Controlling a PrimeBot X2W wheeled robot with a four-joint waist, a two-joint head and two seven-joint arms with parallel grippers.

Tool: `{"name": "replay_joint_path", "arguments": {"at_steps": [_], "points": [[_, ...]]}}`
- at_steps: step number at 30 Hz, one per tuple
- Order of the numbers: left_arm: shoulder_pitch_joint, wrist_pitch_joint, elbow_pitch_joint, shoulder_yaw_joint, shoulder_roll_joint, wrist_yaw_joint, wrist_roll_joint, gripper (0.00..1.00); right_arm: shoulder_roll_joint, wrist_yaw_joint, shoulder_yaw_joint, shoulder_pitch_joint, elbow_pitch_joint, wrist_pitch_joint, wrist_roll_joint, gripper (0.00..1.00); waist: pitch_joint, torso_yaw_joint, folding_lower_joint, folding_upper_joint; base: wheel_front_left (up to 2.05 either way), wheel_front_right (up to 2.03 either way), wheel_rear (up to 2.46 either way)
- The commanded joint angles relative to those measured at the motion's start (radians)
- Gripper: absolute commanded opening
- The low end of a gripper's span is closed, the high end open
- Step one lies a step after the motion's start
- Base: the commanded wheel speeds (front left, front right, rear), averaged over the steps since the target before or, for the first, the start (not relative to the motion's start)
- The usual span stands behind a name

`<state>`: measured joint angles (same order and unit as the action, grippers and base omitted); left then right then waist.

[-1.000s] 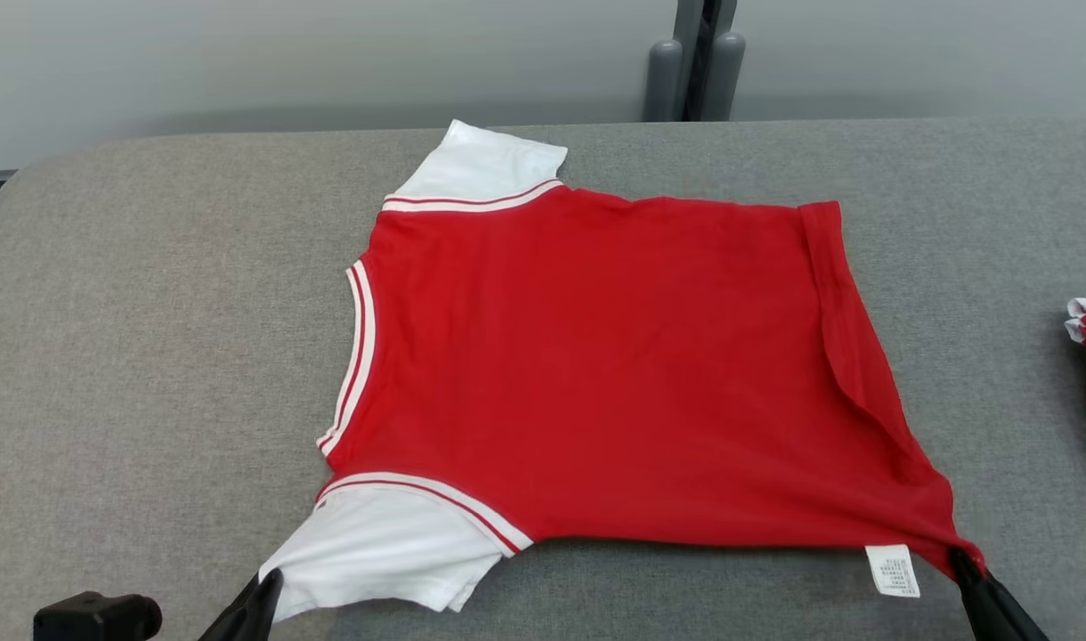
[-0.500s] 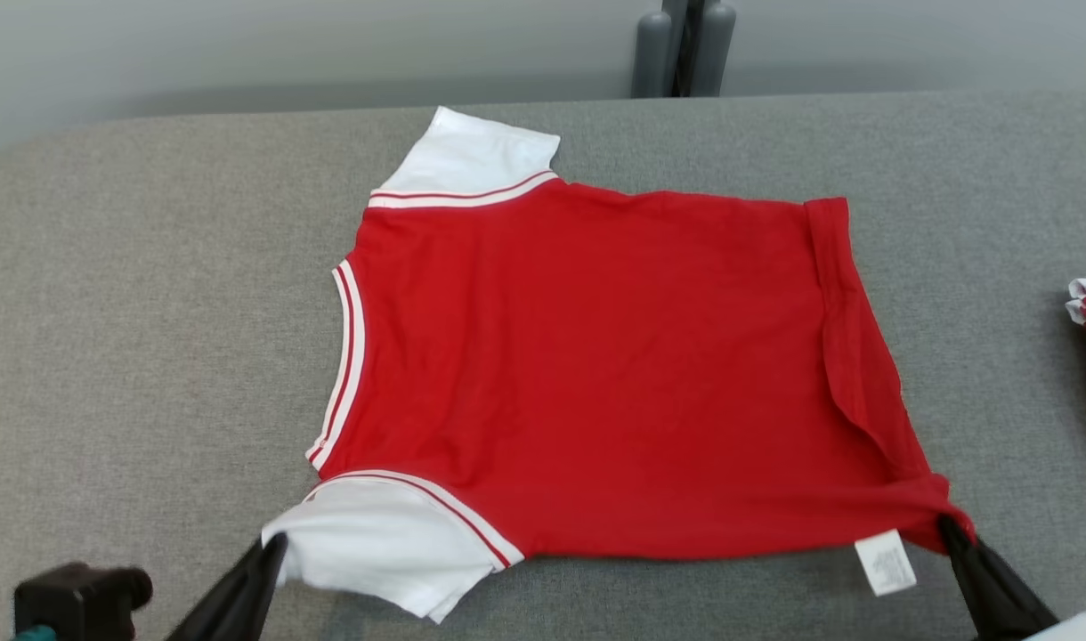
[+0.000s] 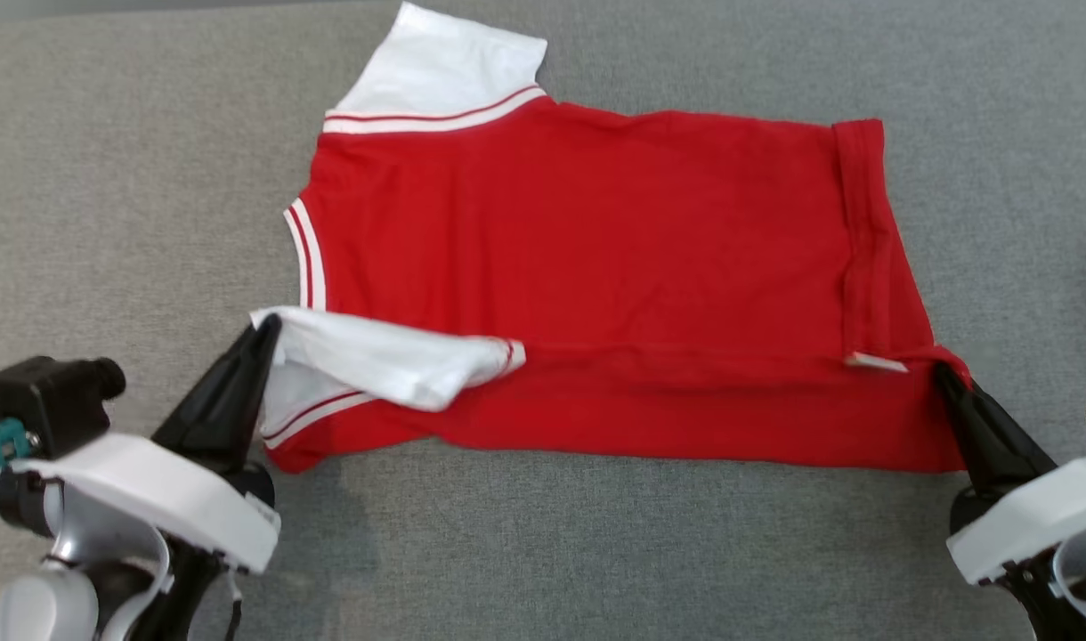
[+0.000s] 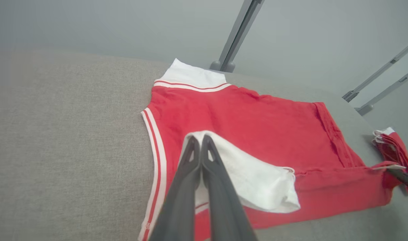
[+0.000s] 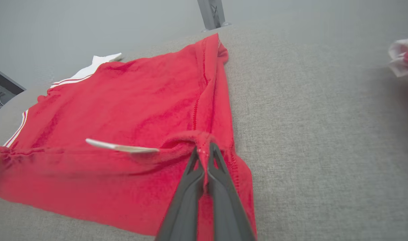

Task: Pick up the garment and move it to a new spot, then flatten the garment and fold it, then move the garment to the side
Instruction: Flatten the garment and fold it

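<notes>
The red garment (image 3: 596, 249) is spread on the grey counter (image 3: 107, 196), about midway between its left and right edges. Its long axis is laid parallel to the near edge, with the striped neckline turned toward the left edge and the hem toward the right.

The near long side is raised off the counter and held at both ends. The left gripper (image 3: 270, 328) is clamped tight on the near white sleeve (image 3: 383, 361), which is doubled back over the red body. The right gripper (image 3: 941, 374) is pinched tight on the near hem corner, just beside the care label (image 3: 874, 361). The far sleeve (image 3: 445, 62) is laid flat toward the far edge.

From both grippers the rest of the garment lies straight ahead, toward the far edge, so the fold is judged to run across the short axis. Neither arm is nearer, as each is matched to its own end. An even, parallel carry is called for, lest the raised side be skewed. A second red bundle (image 4: 391, 144) is seen beyond the hem, toward the right edge.
</notes>
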<state>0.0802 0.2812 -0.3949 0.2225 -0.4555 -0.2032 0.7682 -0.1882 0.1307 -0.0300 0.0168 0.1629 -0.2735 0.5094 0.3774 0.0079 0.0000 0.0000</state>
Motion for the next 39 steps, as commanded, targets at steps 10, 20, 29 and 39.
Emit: {"name": "replay_joint_path", "arguments": {"at_steps": [10, 20, 29, 39], "points": [[0.139, -0.035, 0.206, 0.001, 0.037, 0.046, 0.031, 0.33, -0.047, 0.0, 0.092, 0.143, -0.118, 0.045, 0.041, 0.0, 0.098, -0.03, 0.0, 0.0, 0.0, 0.0, 0.0], [0.156, -0.284, 0.227, -0.063, 0.111, 0.015, -0.05, 1.0, -0.017, 0.0, 0.058, 0.15, -0.114, 0.276, 0.037, 1.0, 0.08, -0.033, 0.0, 0.0, 0.0, 0.0, 0.0], [0.127, -0.495, 0.245, -0.046, 0.141, -0.051, -0.229, 1.0, 0.033, 0.0, 0.023, 0.156, -0.142, 0.48, -0.182, 1.0, 0.019, -0.05, 0.0, 0.0, 0.0, 0.0, 0.0], [0.06, -0.537, 0.329, 0.016, 0.135, -0.042, -0.35, 1.0, 0.05, 0.0, 0.03, 0.102, -0.183, 0.518, -0.258, 1.0, -0.037, -0.037, 0.0, 0.0, 0.0, 0.0, 0.0]]}}
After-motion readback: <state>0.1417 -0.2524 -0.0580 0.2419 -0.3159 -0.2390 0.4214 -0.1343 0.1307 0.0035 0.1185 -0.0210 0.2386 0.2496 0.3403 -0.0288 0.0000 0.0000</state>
